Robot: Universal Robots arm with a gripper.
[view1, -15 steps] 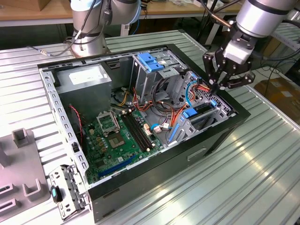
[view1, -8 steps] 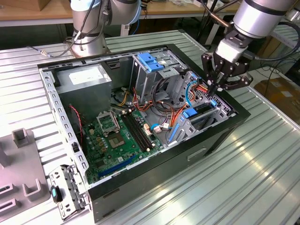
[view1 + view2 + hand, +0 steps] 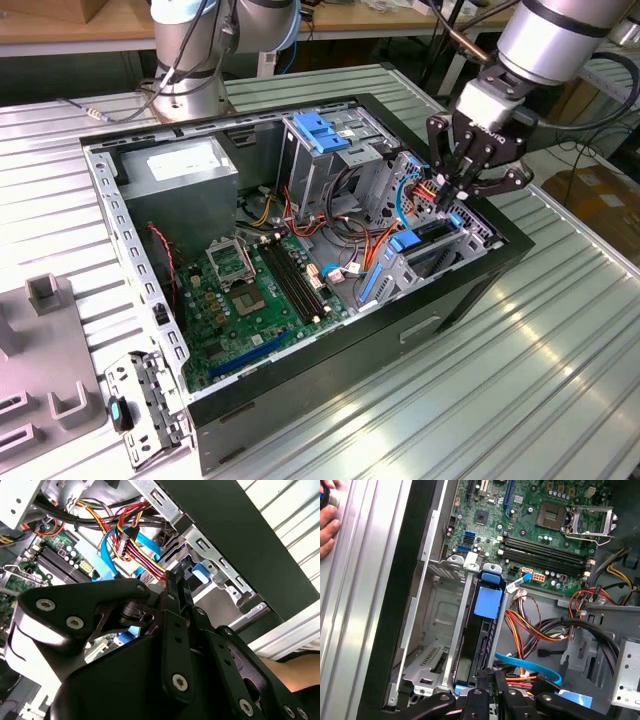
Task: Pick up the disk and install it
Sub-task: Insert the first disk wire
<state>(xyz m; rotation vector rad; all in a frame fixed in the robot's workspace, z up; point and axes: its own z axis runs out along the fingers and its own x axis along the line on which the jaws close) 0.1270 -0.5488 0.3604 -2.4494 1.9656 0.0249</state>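
The disk (image 3: pixel 481 640), black with bright blue rails and a blue tab, stands on edge in the metal drive bay (image 3: pixel 437 625) at the open computer case's side on the exterior view's right. In the exterior view the disk (image 3: pixel 432 236) shows as a dark slab with blue ends under my gripper (image 3: pixel 463 194). My gripper (image 3: pixel 493 679) is at the disk's far, right end, its black fingers (image 3: pixel 485 682) drawn close together on that end. In the second wrist view my gripper (image 3: pixel 173 582) has its fingers closed beside a blue tab (image 3: pixel 200 572) of the disk.
Red, orange and yellow wire bundles (image 3: pixel 540 630) and a thin blue cable (image 3: pixel 530 665) lie close beside the bay. The motherboard (image 3: pixel 250 290), power supply (image 3: pixel 180 175) and tall cage with a light-blue latch (image 3: pixel 320 130) fill the case. A person's hand (image 3: pixel 326 520) rests on the table outside the case.
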